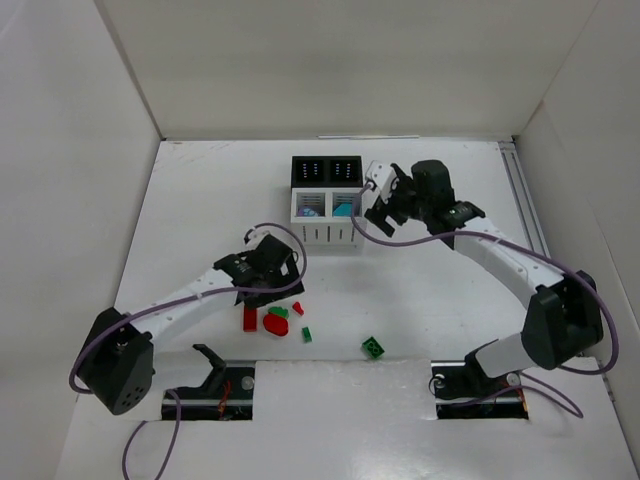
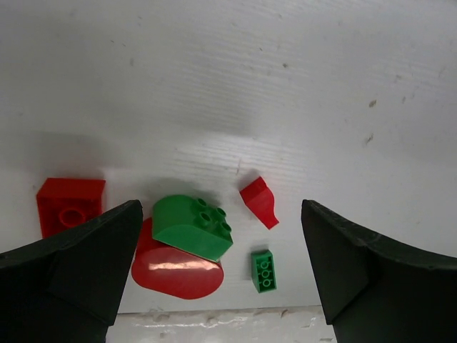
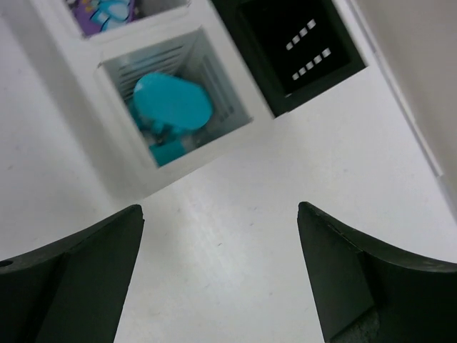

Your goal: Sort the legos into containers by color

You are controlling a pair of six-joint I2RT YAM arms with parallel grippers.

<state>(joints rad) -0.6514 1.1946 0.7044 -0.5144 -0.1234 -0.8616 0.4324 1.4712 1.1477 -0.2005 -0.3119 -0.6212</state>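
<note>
Red and green legos lie in a cluster on the table. In the left wrist view I see a red square brick (image 2: pixel 70 204), a green rounded brick (image 2: pixel 191 225) leaning on a red rounded piece (image 2: pixel 175 270), a small red piece (image 2: pixel 260 201) and a small green brick (image 2: pixel 263 270). My left gripper (image 2: pixel 221 214) is open above them, empty; it also shows in the top view (image 1: pixel 267 293). One green lego (image 1: pixel 373 347) lies apart. The containers (image 1: pixel 327 232) stand at the back. My right gripper (image 3: pixel 220 211) is open and empty beside the white compartment with cyan legos (image 3: pixel 171 107).
The other white compartment (image 1: pixel 309 206) holds purple and cyan pieces. The two black compartments (image 1: pixel 327 168) are at the back; one shows in the right wrist view (image 3: pixel 293 43). White walls enclose the table. A rail (image 1: pixel 520 200) runs along the right edge.
</note>
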